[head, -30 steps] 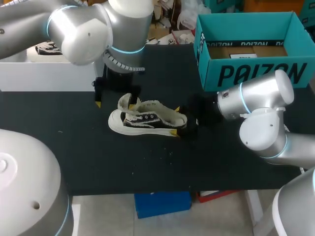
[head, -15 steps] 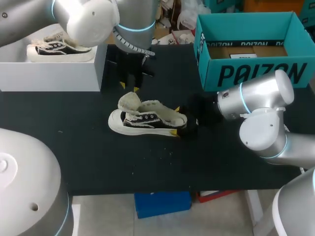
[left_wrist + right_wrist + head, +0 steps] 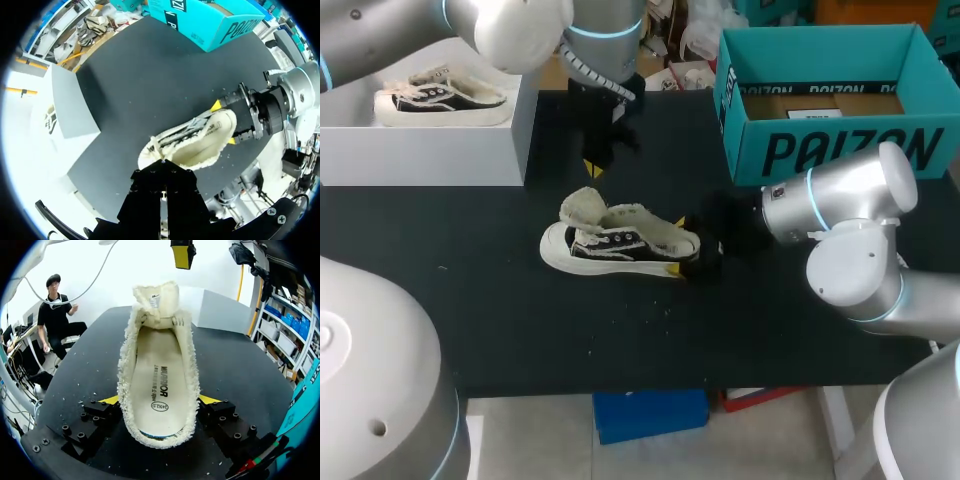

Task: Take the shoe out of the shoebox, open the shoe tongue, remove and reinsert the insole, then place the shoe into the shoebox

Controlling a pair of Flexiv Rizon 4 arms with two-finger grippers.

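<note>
Black desk [image 3: 520, 320] carries the shoe [image 3: 620, 240] near its middle, upright on its sole, toe toward the left edge, well apart from the teal shoebox [image 3: 840, 150] at the far right corner. The right claw [image 3: 677, 245] grips the heel from two sides, a yellow tip against each flank. The tongue [image 3: 156, 297] stands folded up toward the toe, and the insole [image 3: 159, 385] lies flat inside. The left claw [image 3: 594, 166] hangs above the desk behind the shoe, clear of it; wide or narrow, I cannot tell. A white box [image 3: 420, 150] bearing a second shoe [image 3: 440, 98] sits at the far left.
</note>
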